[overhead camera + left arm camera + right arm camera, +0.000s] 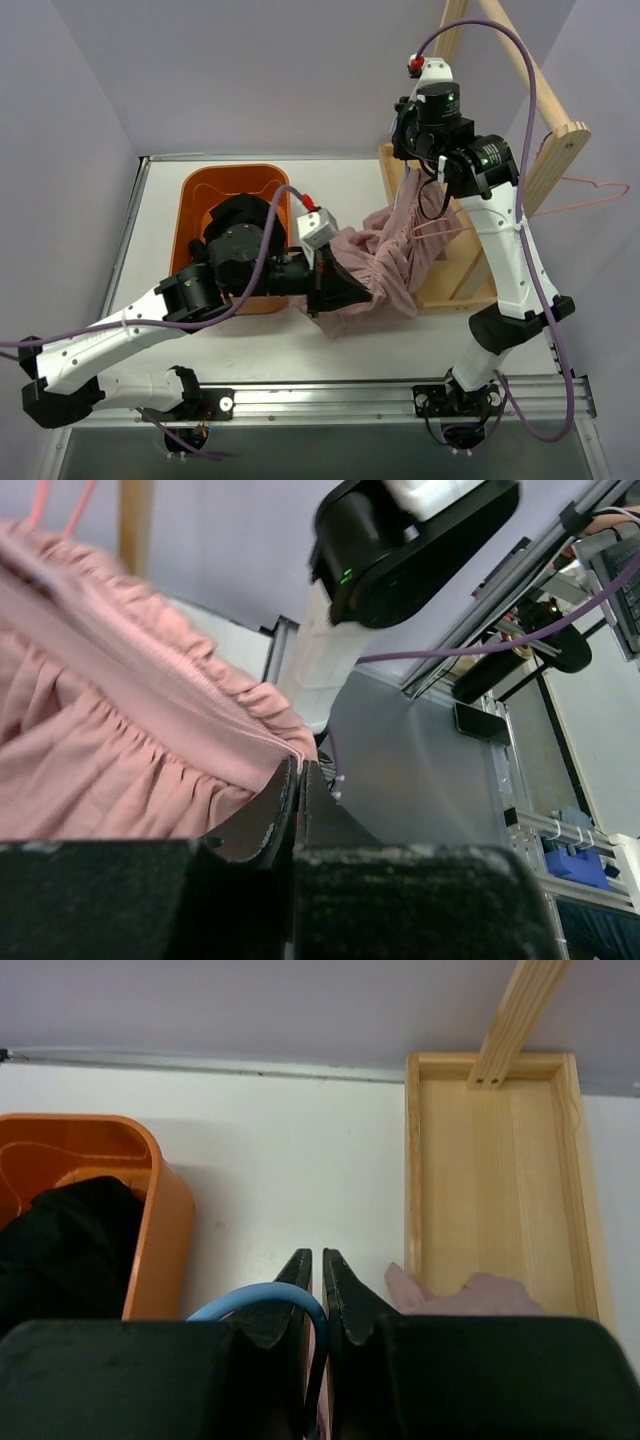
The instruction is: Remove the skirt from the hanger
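The left gripper (300,767) is pinching the gathered waistband of the pink skirt (385,262) - the cloth is stretching from mid-table rightward to the wooden rack (445,285). The right gripper (318,1260), raised at far right, is clamping a blue hanger hook (255,1298).

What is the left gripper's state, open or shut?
Shut on the skirt: the left gripper's fingers meet, pinching its waistband edge.

Top camera looks down over the table (350,190) from its near edge. Left wrist view hugs the skirt (120,740); right wrist overlooks bin (172,1222) and tray (500,1160), both shared with top.
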